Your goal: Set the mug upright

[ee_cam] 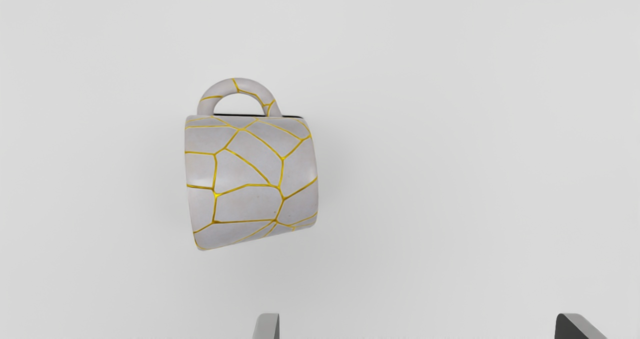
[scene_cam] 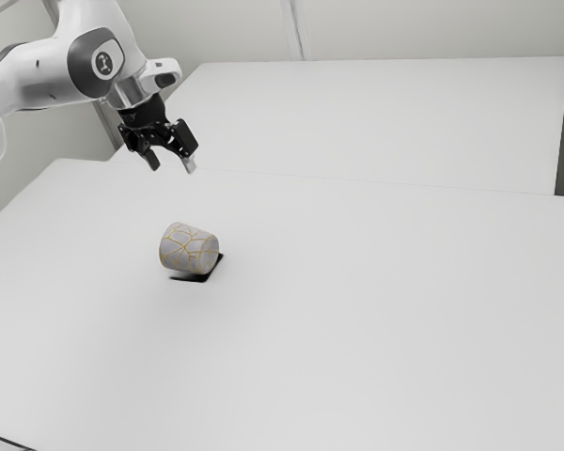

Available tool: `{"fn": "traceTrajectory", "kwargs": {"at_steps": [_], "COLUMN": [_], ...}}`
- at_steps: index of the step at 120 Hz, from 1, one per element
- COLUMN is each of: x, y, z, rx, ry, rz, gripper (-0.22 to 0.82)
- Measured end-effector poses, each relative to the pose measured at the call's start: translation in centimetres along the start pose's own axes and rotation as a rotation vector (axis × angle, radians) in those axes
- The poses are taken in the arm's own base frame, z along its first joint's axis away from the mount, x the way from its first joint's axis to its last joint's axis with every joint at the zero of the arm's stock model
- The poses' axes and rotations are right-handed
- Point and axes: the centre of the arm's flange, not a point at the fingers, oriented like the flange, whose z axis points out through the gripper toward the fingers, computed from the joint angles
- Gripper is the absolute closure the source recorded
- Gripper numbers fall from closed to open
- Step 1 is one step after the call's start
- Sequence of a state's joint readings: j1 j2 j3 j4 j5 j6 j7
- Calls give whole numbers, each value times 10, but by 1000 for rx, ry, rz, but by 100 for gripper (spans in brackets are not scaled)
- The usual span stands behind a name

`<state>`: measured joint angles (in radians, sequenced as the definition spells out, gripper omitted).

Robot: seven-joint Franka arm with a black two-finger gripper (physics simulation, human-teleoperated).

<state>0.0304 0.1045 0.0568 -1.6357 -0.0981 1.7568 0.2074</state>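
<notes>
At the exterior view's left, a white robot arm (scene_cam: 52,70) extends its black gripper (scene_cam: 171,165), fingers spread wide in release. Just rightward in that view, a gray, gold-veined mug (scene_cam: 188,250) lies on its side on the white table (scene_cam: 357,310), apart from the gripper.

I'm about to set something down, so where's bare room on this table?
Bare white table runs from the gray cylindrical mug with gold veins to the exterior view's right edge, and from mug to bottom edge. Crowded: the mug's spot and the air beyond, where the open black end effector hangs.
</notes>
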Motion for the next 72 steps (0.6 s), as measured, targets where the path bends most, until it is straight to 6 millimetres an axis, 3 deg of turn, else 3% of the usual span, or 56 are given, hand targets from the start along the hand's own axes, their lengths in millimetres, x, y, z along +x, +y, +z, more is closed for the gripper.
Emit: {"fn": "traceTrajectory", "kwargs": {"at_steps": [48,59,72], "x": [-5,-13,-9], "y": [-10,-51,-113], "z": [1,4,27], "rx": [-29,-127,-252], "ry": [-21,-25,-26], "rz": [-23,-104,-180], "gripper": [0,0,0]}}
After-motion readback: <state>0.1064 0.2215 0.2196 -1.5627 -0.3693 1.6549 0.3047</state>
